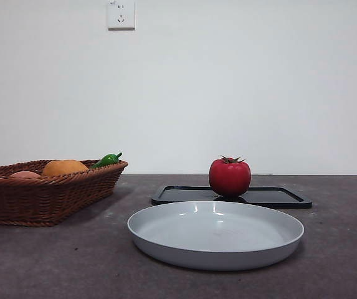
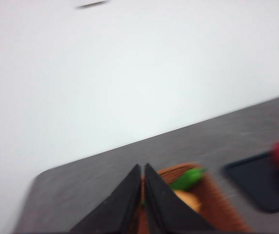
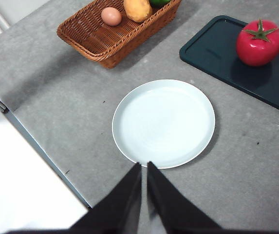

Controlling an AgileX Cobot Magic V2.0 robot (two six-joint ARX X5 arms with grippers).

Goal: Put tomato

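**1 tomato on the tray, both arms up**

1 tomato (image 1: 229, 177) sits upright on the 1 black tray (image 1: 278, 198), stem up, behind the 1 empty grey plate (image 1: 215, 233). Off to the side, 1 wicker basket (image 1: 35, 199) holds 3 items: 1 orange fruit (image 1: 65, 167), 1 green pepper (image 1: 106, 160), 1 egg (image 3: 111, 16). The left gripper (image 2: 143, 170) hangs above the basket, jaws pressed narrow, holding nothing. The right gripper (image 3: 144, 168) hovers over the tabletop (image 3: 256, 185) at the plate's near rim, jaws likewise nearly together, nothing between them.
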